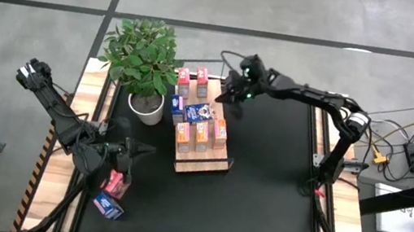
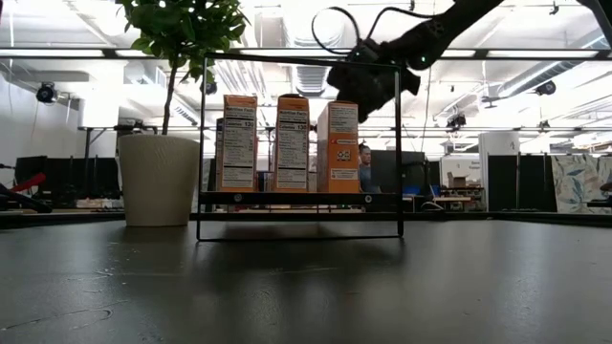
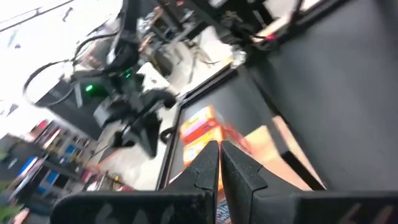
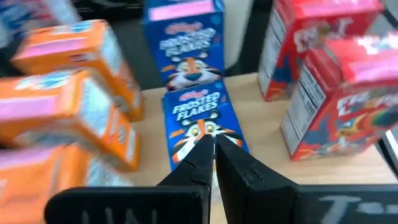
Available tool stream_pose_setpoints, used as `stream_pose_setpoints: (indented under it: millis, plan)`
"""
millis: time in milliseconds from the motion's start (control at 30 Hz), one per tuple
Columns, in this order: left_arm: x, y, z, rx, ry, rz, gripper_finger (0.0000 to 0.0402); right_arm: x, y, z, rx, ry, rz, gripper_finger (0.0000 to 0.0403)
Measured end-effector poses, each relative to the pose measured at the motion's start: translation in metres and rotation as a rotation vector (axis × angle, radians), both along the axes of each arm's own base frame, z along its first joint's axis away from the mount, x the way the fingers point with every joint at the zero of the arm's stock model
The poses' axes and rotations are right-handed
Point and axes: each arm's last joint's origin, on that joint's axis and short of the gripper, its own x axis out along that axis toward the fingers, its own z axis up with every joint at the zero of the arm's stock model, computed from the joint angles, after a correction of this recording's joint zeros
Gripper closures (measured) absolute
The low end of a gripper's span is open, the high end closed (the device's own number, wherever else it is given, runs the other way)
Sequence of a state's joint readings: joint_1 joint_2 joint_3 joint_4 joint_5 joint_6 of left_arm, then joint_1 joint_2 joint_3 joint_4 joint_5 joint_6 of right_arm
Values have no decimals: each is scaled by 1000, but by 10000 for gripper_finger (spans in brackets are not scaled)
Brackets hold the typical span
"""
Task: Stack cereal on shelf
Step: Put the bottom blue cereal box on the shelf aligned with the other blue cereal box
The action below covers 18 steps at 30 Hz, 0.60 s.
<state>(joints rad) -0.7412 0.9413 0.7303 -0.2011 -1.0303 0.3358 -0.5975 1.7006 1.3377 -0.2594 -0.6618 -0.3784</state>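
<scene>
The light-wood shelf (image 1: 202, 160) lies mid-table and carries several cereal boxes. Two red ones (image 1: 193, 79) stand at its far end and three orange ones (image 1: 202, 135) at its near end. Between them one blue box (image 4: 186, 46) stands and another (image 4: 200, 121) lies flat on the board. A red box (image 1: 116, 184) and a blue box (image 1: 108, 207) lie on the black table near the front left. My right gripper (image 4: 213, 146) is shut and empty, above the flat blue box and higher than the box tops (image 2: 368, 84). My left gripper (image 3: 219, 155) is shut and empty, by the loose red box (image 1: 142, 152).
A potted plant (image 1: 147, 66) in a white pot stands at the shelf's left side. The shelf's black wire frame (image 2: 396, 143) rises around the boxes. Bare black tabletop (image 1: 262, 190) lies to the right of the shelf and in front of it.
</scene>
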Motion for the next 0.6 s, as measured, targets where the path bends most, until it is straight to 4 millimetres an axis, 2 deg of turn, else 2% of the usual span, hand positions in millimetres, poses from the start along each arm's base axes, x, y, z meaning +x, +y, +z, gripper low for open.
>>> stream_pose_setpoints:
  millis: [133, 300, 433, 600]
  plan:
    - [0, 2, 2, -41, -54, 91, 402, -15, -17, 1, 2, -66, 109, 394]
    - [0, 3, 9, -60, -136, 179, 402, -24, -27, -10, -49, -96, 111, 394]
    - [0, 4, 15, -43, -172, 231, 402, -22, -32, -12, -81, -133, 111, 394]
    - [0, 6, 25, -40, -190, 255, 402, -14, -37, -29, -70, -132, 113, 394]
